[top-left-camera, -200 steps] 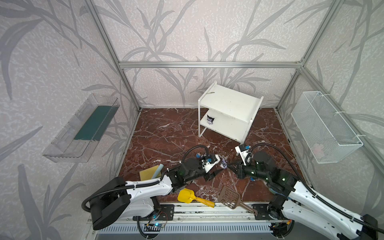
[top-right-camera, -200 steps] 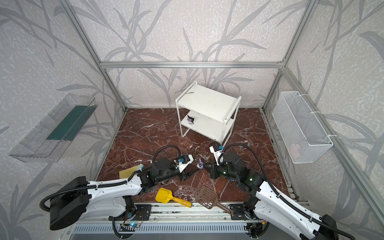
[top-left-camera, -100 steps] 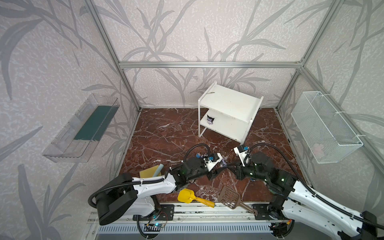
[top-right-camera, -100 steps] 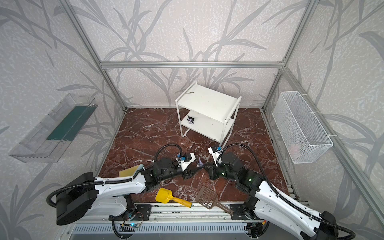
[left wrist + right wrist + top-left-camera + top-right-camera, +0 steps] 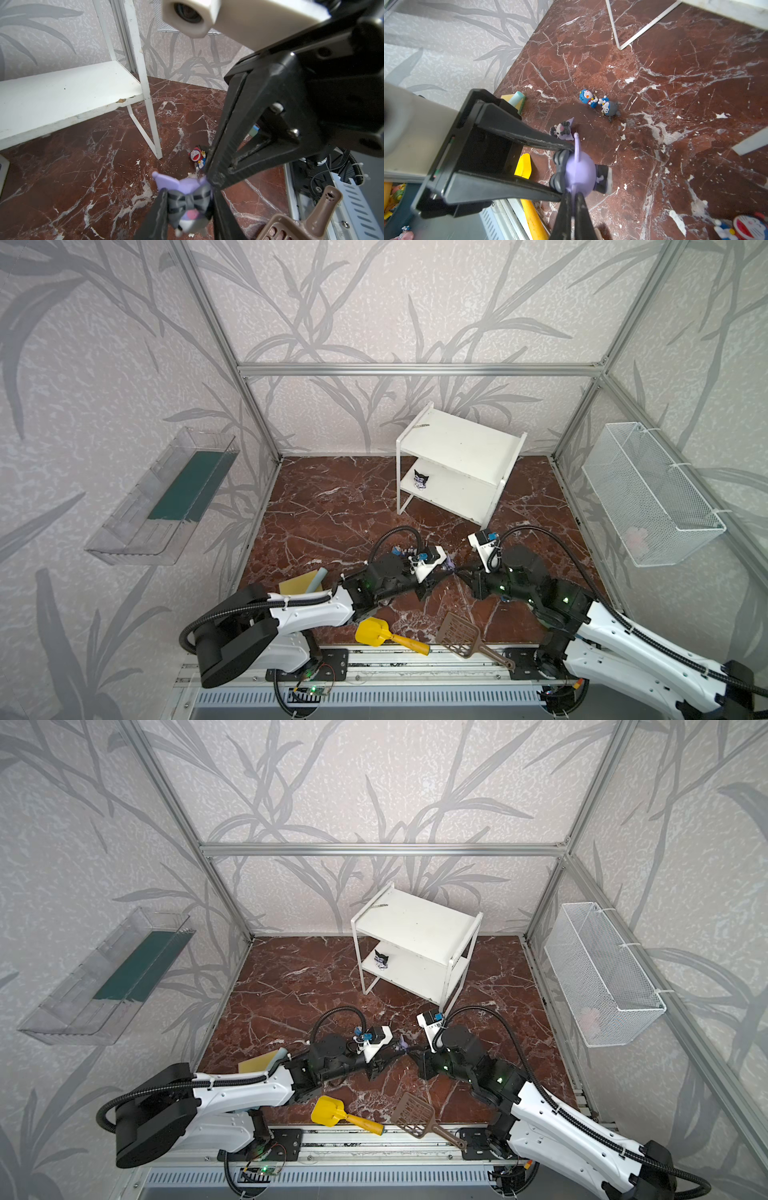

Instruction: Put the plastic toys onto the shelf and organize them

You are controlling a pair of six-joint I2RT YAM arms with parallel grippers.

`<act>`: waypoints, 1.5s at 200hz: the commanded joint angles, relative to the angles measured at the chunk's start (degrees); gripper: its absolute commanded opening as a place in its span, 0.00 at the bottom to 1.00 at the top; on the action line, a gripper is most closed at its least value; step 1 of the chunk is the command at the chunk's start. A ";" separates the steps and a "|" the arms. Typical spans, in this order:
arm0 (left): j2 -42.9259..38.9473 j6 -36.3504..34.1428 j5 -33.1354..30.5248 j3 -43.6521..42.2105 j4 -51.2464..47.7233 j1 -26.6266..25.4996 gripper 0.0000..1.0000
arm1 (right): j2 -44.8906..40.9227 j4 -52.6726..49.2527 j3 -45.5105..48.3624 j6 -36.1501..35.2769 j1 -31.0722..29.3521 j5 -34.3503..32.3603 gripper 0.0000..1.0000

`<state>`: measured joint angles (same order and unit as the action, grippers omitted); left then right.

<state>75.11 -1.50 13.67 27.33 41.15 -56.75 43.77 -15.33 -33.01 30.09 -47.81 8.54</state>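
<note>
A purple toy (image 5: pixel 449 565) (image 5: pixel 579 172) with a grey bow hangs above the floor between both arms. My left gripper (image 5: pixel 189 199) (image 5: pixel 442 572) is shut on its head, one finger on each side. Coming from the opposite side, my right gripper (image 5: pixel 573 196) (image 5: pixel 459 571) is shut on the toy's thin ear. The white shelf (image 5: pixel 461 443) stands at the back with one black-and-purple toy (image 5: pixel 421 480) on its lower tier. On the floor lie a blue toy (image 5: pixel 586 97), a grey-headed toy (image 5: pixel 609 107), a second purple toy (image 5: pixel 562 129) and a red-headed toy (image 5: pixel 196 155).
A yellow scoop (image 5: pixel 374 632) and a brown slotted scoop (image 5: pixel 461 630) lie at the front edge. A yellow pad with a pale tube (image 5: pixel 301 583) sits by the left arm. A wire basket (image 5: pixel 648 493) hangs on the right wall, a clear tray (image 5: pixel 166 493) on the left wall.
My left gripper has reached a little to the right and narrowed its jaws onto the purple toy. The right gripper has kept its hold and barely moved.
</note>
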 commanded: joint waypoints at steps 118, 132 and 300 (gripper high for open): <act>1.72 -5.05 -13.38 5.79 4.66 1.93 0.24 | -9.09 -12.49 -3.04 -7.05 -0.61 -6.23 0.79; 3.39 -6.66 -15.51 7.21 6.54 2.02 0.24 | -9.62 -14.83 -3.74 -8.32 -0.62 -7.09 0.83; 27.48 -10.03 -18.33 19.41 30.52 11.16 0.29 | -15.64 -19.60 -3.47 -12.90 -0.62 -6.70 0.89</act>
<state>101.49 -11.88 -4.99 44.77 66.85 -46.59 28.60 -35.00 -35.86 18.28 -48.12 1.37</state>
